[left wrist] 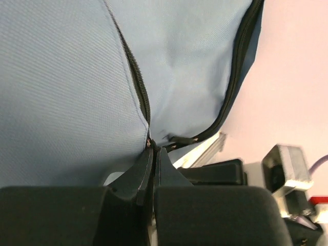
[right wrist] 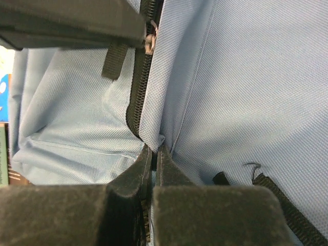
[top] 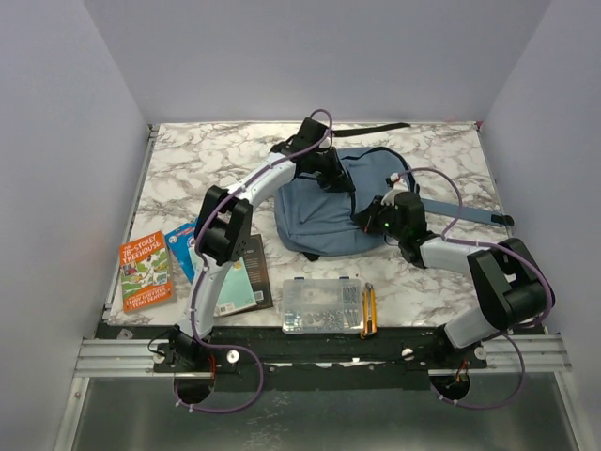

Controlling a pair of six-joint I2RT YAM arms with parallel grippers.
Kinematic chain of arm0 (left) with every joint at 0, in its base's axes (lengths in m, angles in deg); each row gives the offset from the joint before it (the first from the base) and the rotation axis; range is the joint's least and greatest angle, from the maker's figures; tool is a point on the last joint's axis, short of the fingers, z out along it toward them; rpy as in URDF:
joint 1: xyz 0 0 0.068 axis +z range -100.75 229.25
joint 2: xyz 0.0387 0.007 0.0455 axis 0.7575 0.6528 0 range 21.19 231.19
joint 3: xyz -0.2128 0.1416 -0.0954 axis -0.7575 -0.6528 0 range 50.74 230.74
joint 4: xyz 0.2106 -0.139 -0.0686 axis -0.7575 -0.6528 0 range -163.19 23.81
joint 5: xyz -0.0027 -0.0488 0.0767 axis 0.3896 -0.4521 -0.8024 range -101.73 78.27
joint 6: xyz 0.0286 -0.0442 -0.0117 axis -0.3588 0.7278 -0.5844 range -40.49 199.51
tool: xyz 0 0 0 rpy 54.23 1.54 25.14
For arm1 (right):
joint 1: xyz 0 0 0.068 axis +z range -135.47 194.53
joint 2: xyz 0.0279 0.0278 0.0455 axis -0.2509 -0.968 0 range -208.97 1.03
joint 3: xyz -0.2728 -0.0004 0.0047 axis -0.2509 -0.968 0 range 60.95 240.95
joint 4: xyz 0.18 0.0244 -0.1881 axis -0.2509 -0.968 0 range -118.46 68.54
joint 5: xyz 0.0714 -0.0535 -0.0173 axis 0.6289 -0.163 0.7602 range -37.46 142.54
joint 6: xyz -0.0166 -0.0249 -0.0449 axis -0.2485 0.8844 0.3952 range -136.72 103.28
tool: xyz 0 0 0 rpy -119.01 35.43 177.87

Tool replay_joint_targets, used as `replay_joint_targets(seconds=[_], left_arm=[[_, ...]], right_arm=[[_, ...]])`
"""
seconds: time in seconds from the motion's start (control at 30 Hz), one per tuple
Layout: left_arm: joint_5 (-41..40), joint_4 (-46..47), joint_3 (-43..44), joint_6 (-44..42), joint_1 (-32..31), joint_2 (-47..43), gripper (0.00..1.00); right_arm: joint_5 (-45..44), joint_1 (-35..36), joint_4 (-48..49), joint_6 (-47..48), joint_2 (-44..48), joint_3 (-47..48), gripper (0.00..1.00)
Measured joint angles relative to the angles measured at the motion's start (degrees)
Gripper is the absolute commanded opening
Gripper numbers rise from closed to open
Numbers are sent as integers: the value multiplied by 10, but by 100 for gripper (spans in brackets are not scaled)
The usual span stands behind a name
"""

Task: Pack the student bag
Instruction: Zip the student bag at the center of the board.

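Marble table [top: 207, 160], pale walls [top: 329, 56] around. In centre of the top view, student bag [top: 319, 224], lying flat. At its middle, left gripper [left wrist: 154, 148], clamped tight on fabric at the zip [left wrist: 138, 87]. At its middle, just nearer the front, right gripper [right wrist: 154, 149], pinching fabric beside a zip.

free: far-left tabletop [top: 188, 155] | blocked: student bag [top: 324, 221] centre, books [top: 146, 272] near-left

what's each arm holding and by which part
Both hold the bag: the left jaws pinch it at the zip, and the right jaws pinch a fabric fold beside the zip.
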Motion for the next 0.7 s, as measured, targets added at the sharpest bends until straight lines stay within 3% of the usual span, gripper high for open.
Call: replay_joint_targets(seconds=[0.43,0.7], left_arm=[[-62,89,28,227,44,52,0],[-83,106,118,304,46,125,0]], right_arm=[[-41,18,-7,-8,-16,-6,0],[-61,19,22,-21,-21,-20,1]])
